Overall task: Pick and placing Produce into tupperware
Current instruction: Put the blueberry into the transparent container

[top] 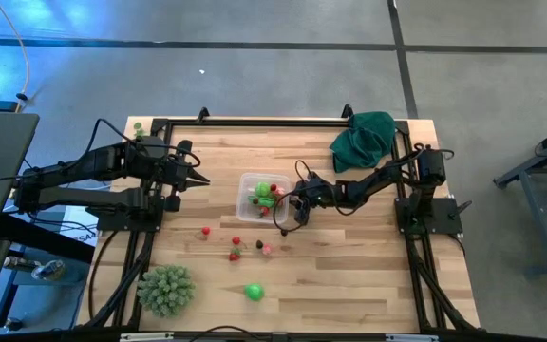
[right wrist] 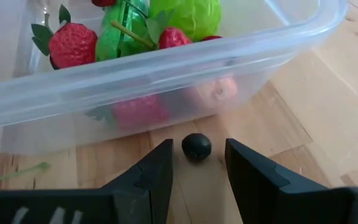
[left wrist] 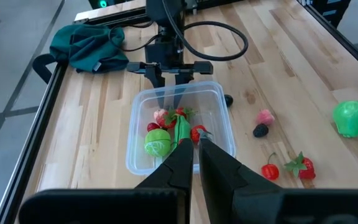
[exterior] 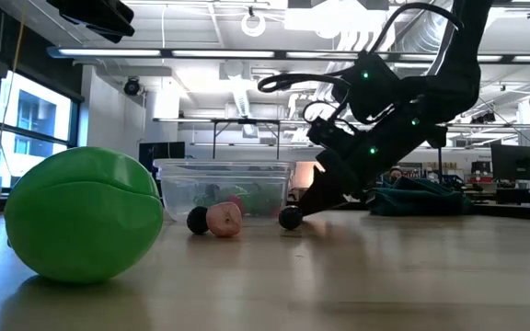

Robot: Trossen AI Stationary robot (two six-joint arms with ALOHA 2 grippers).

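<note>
— Fingers first: how does the right gripper (right wrist: 196, 163) stand?

— Apart, and empty. In its own wrist view the two dark fingers sit either side of a small dark berry (right wrist: 196, 147), which lies on the bare wood just beside the tupperware (right wrist: 241, 46), against its outer wall, not inside.

— So which way is the berry from the pincer?

— Straight ahead, between the fingertips and a little past them, with the tupperware wall right behind it. It looks round, so no long axis to line up with. My guess is the move turns on that narrow space: a close has to catch the berry without pinching the plastic.

— And the arm's pose?

— From above, the right arm reaches in low from the far side of the tupperware (top: 245, 180), gripper (top: 292, 211) tipped down at the box's corner. The level view shows it angled steeply to the table.

— The other one?

— The left gripper (top: 196, 180) waits on the opposite side of the tupperware, well apart, fingers together. The right is clearly nearer.

— Rest of the produce?

— Several pieces already in the tupperware (left wrist: 219, 93); others still loose on the table beyond it.
</note>
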